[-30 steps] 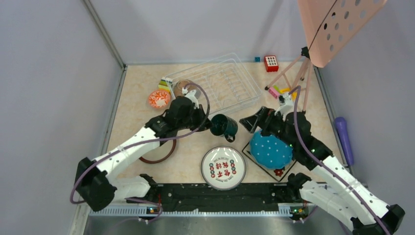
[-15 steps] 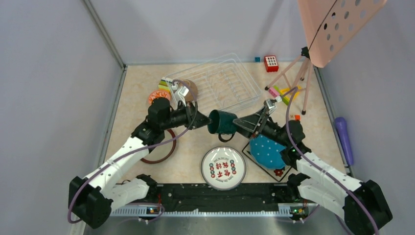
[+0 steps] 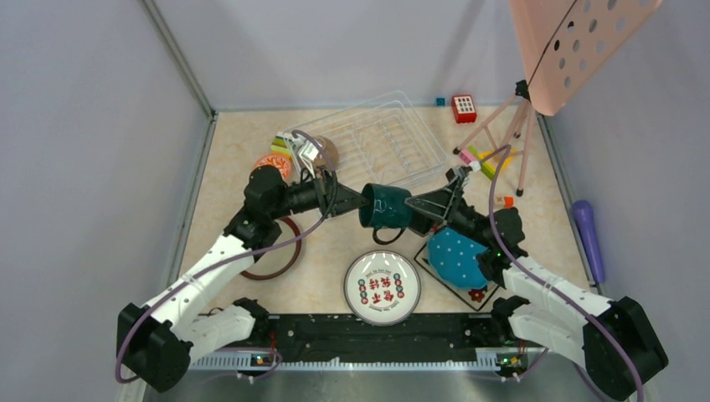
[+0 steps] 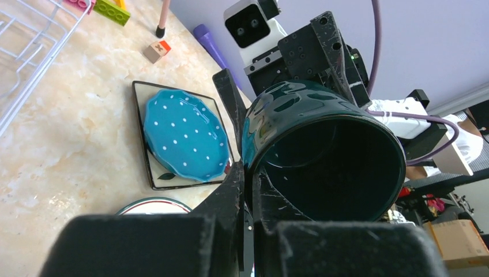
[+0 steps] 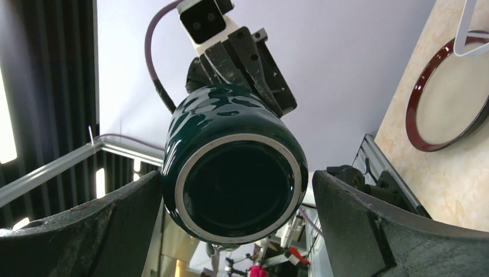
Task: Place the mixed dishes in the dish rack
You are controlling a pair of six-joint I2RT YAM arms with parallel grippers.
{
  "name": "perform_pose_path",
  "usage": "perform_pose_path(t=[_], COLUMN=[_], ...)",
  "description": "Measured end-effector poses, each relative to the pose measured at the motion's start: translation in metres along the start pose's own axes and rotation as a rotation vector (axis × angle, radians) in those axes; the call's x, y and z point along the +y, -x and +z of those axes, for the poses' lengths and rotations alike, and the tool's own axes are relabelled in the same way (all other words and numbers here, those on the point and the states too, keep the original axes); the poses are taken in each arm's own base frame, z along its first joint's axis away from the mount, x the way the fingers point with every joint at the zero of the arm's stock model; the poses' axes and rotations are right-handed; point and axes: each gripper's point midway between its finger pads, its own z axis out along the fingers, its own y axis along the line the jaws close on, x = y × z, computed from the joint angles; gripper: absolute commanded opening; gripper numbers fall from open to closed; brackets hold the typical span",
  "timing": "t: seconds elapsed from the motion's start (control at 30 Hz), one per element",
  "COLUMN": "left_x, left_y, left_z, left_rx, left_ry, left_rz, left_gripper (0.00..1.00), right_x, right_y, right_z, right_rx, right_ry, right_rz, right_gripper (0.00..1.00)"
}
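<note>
Glossy glazed ceramic: dark green mug [image 3: 387,208]. Thin clear-white wire: dish rack [image 3: 381,146]. Smooth marble-look surface: table [image 3: 233,159].

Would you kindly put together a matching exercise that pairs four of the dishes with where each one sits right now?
Things:
1. dark green mug
2. blue white-dotted plate
3. white plate with red characters
4. dark red-rimmed round plate

Places:
A. flat on the table, partly under the left arm
B. resting on the black-rimmed square plate
C. off the table, rim pinched by the left gripper
D. flat on the table near its front edge, midway across

Pairs: 1-C, 2-B, 3-D, 4-A
</note>
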Motion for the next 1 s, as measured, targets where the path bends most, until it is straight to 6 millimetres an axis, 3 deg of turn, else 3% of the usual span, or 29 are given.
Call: perform_pose_path(t=[0.23,0.3,0.37,0.43,0.5,0.67,0.87,1.0], left_x=[0.003,0.003,0.004,0.003,0.002,0.007,0.031,0.065], left_y=[-0.004,-0.004,-0.004,-0.003,-0.001,0.006,0.023,0.030], left_z=[0.007,0.009,0.010,0.011,0.011,0.013,0.006,-0.013], left_rx=[0.039,0.043,0.047,0.046,0.044,0.024,-0.034,-0.063], left_ry=[-0.035,-0.038,-0.041,-0.045,-0.046,-0.019,0.114,0.280], left_rz=[-0.012,-0.013,-0.014,-0.012,-0.009,0.029,0.032,-0.027], left_gripper=[0.00,0.00,0.00,0.01,0.16,0.60,0.88,0.92], right_x=[0.001,0.000,-0.001,-0.001,-0.001,-0.003,-0.008,0.005], right_y=[-0.002,-0.003,-0.003,-0.003,-0.002,0.003,0.032,0.065], right_z=[0.005,0.006,0.007,0.007,0.008,0.012,0.030,0.049], right_rx=[0.032,0.039,0.045,0.047,0.044,0.033,0.005,-0.011], right_ry=[0.001,0.000,0.000,0.002,0.006,-0.013,-0.140,-0.210], right_rz=[0.019,0.024,0.031,0.031,0.031,-0.003,-0.211,-0.450], right_gripper=[0.97,0.86,0.65,0.50,0.40,0.27,0.08,0.06])
